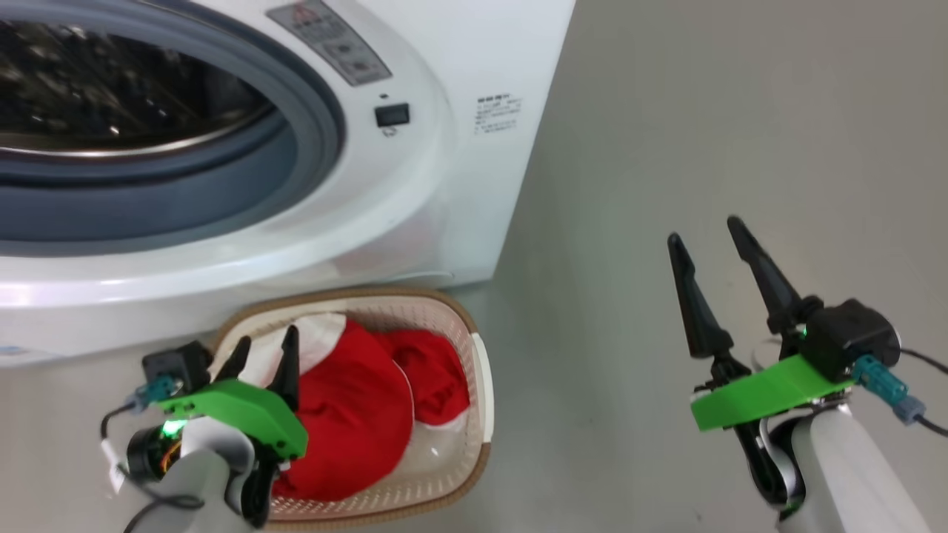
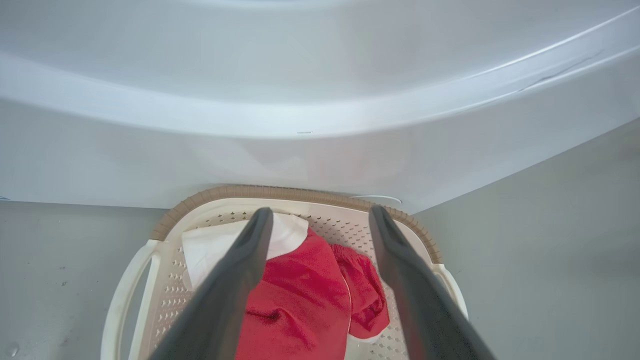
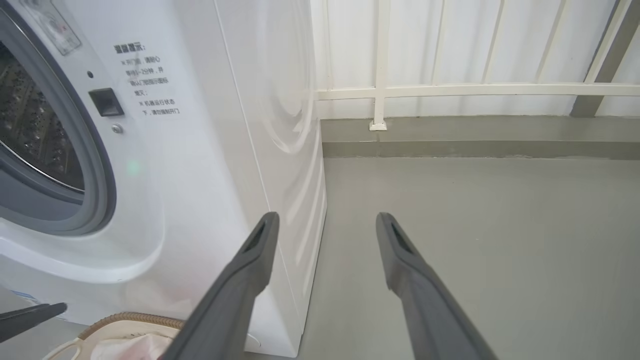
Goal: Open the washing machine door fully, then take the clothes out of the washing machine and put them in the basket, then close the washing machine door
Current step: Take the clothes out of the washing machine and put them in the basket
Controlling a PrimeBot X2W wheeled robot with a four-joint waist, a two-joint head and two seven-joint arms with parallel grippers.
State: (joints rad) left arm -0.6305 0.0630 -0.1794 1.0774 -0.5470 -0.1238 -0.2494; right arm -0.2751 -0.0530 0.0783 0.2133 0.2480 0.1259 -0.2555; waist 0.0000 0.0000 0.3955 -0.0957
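The white washing machine (image 1: pixel 415 185) stands with its mouth uncovered, showing the grey rubber ring (image 1: pixel 318 133) and steel drum (image 1: pixel 111 81). The washing machine door is out of view. On the floor in front sits the cream basket (image 1: pixel 474 348) holding red clothes (image 1: pixel 355 414) with white panels. My left gripper (image 1: pixel 266 337) hangs open just above the basket's left part; in the left wrist view its gripper (image 2: pixel 320 209) frames the clothes (image 2: pixel 300 295) with nothing between the fingers. My right gripper (image 1: pixel 703 229) stands open and empty over bare floor to the right, beside the machine's corner (image 3: pixel 300 210).
Grey floor (image 1: pixel 740 111) stretches to the right of the machine. A white railing (image 3: pixel 380 90) and a low kerb run along the far wall. The basket's brown rim (image 2: pixel 300 192) nearly touches the machine's front panel (image 2: pixel 300 75).
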